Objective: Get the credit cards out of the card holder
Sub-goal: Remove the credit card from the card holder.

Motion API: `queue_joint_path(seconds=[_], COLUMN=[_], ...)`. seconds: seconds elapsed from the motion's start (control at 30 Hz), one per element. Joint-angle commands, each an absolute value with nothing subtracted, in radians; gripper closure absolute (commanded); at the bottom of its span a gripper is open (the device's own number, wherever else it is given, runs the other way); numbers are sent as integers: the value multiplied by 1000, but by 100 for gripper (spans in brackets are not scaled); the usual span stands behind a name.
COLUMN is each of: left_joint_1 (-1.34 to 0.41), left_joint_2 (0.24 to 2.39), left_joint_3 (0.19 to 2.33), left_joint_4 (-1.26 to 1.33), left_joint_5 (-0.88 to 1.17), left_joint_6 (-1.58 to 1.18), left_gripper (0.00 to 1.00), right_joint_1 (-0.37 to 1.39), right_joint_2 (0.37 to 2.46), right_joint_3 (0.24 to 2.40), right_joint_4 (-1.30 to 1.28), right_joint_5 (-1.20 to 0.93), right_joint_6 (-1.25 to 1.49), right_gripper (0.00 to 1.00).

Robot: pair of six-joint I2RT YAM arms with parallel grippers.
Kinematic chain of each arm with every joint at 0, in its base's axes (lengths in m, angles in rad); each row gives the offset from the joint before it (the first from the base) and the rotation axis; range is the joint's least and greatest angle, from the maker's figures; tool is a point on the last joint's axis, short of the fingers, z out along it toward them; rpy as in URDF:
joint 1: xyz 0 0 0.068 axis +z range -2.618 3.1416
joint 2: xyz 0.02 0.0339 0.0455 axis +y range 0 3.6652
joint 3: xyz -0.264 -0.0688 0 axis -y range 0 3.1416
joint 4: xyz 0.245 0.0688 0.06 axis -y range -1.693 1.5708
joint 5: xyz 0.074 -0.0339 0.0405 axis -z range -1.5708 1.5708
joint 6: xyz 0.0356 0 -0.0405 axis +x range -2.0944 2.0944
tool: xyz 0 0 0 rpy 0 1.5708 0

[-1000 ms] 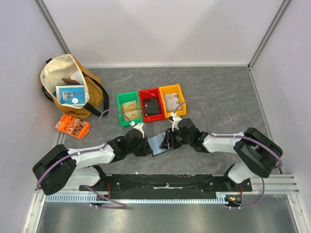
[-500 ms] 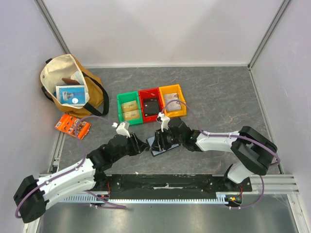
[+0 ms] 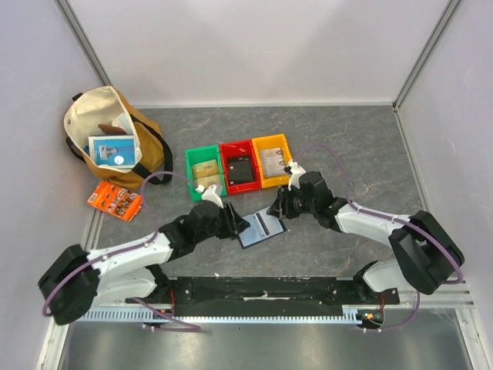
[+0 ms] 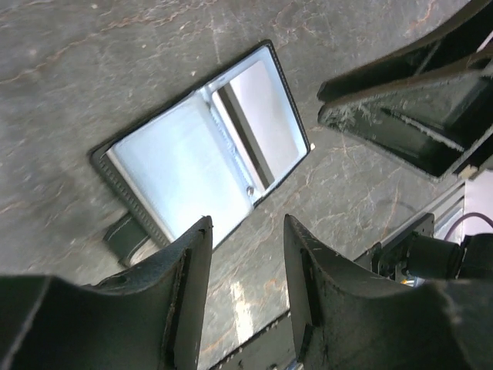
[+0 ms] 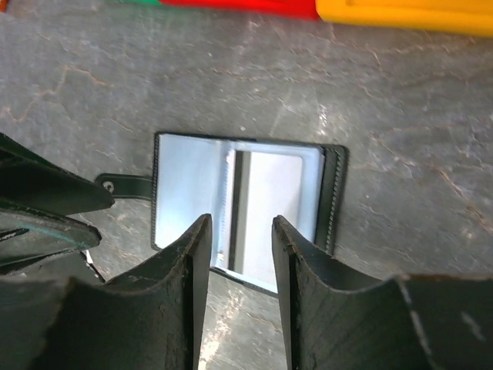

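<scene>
The card holder (image 3: 262, 227) lies spread open and flat on the grey table, black rim around two shiny grey-blue panels. It also fills the middle of the left wrist view as the card holder (image 4: 204, 150) and of the right wrist view as the card holder (image 5: 243, 202). Glare hides whether any credit cards sit in its pockets. My left gripper (image 3: 236, 223) hovers at its left edge, open and empty, as the left gripper (image 4: 246, 223) shows up close. My right gripper (image 3: 280, 205) stands just off its upper right corner, open and empty; seen close, the right gripper (image 5: 240, 222) holds nothing.
Behind the holder stand three small bins in a row: green bin (image 3: 189, 173), red bin (image 3: 223, 165) and yellow bin (image 3: 287, 158), each with flat items inside. A tan tote bag (image 3: 146, 158) and an orange packet (image 3: 115, 202) sit at the far left.
Both grippers were on the card holder a second ago. The left one opened, swung away and came back to its left edge. The right one backed off up and right. The holder lies free.
</scene>
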State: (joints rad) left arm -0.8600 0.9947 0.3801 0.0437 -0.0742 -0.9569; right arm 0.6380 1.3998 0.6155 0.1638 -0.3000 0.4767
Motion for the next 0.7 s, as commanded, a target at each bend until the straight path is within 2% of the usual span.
queue_joint_path(seconds=[0.0,0.2,0.67], left_joint_1=[-864,-862,-862], left_joint_2=[1175,1374,1531], left_joint_3=[457,508,479], left_joint_4=[264,366,469], left_joint_5=[-25,-11,21], left_joint_6=[-986,-1023,-1124], left_gripper=[51,54,58], right_joint_1=[601,560,534], right_joint_2=[1414,1482,1580], right_joint_3=[583,549,462], right_joint_4=[219,282,367], right_joint_5=[-368,-426,-511], right_joint_6=[443,446,499], right_gripper=[59,69,77])
